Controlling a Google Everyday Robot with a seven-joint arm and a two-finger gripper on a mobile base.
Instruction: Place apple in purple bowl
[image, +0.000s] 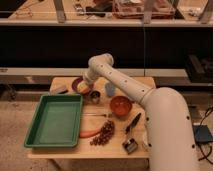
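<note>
A: Where's the claw (85, 88)?
B: At the far left of the tabletop (131, 148), right over the bowl (77, 84).
A: And the apple (84, 90)?
B: At the claw's tip, above the bowl's near rim. The claw seems partly open, though I can't tell for sure.
A: What's nearby?
B: A metal cup (95, 96) just right of the claw; the green tray (54, 121) in front of it.

Lab, wooden table (67, 150), gripper (86, 89) above
</note>
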